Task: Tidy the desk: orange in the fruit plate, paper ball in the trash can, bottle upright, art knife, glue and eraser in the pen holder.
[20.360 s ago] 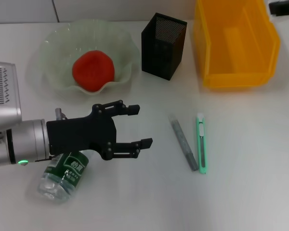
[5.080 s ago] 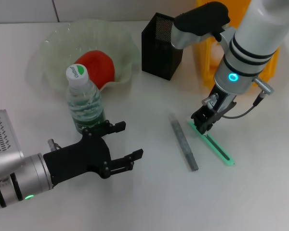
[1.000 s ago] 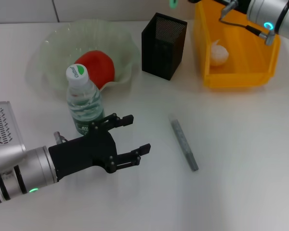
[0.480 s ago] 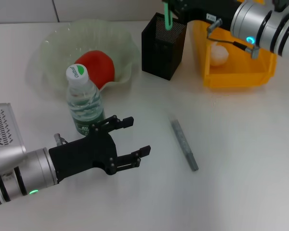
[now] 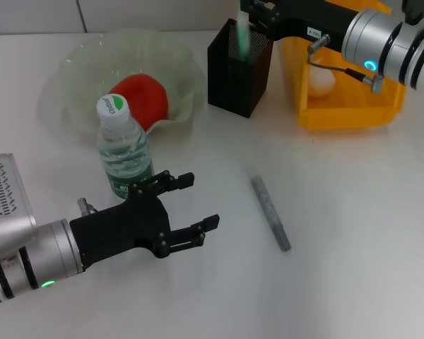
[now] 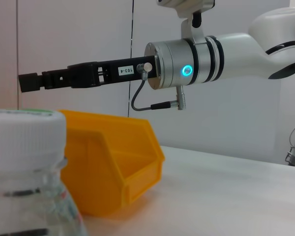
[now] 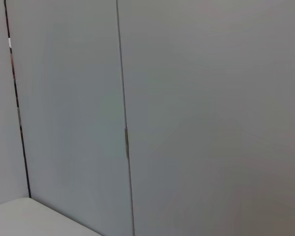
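The mint-green art knife (image 5: 242, 39) is a blurred upright streak in the mouth of the black mesh pen holder (image 5: 239, 70), just under my right gripper (image 5: 249, 9), which is just opening above the holder. From the left wrist view the right gripper (image 6: 29, 82) holds nothing. The bottle (image 5: 124, 152) stands upright on the desk (image 5: 353, 233); its cap shows in the left wrist view (image 6: 24, 132). My left gripper (image 5: 180, 208) is open and empty, just right of the bottle. The orange (image 5: 138, 99) lies in the fruit plate (image 5: 78, 63). The paper ball (image 5: 322, 80) lies in the trash can (image 5: 353, 116).
A grey speckled stick (image 5: 271, 212) lies on the desk right of centre. The trash can (image 6: 113, 162) stands right of the pen holder at the back. The right wrist view shows only a grey wall.
The right arm brought the art knife from the desk over the pen holder, and the knife has dropped lower into the holder. The left arm has barely moved.
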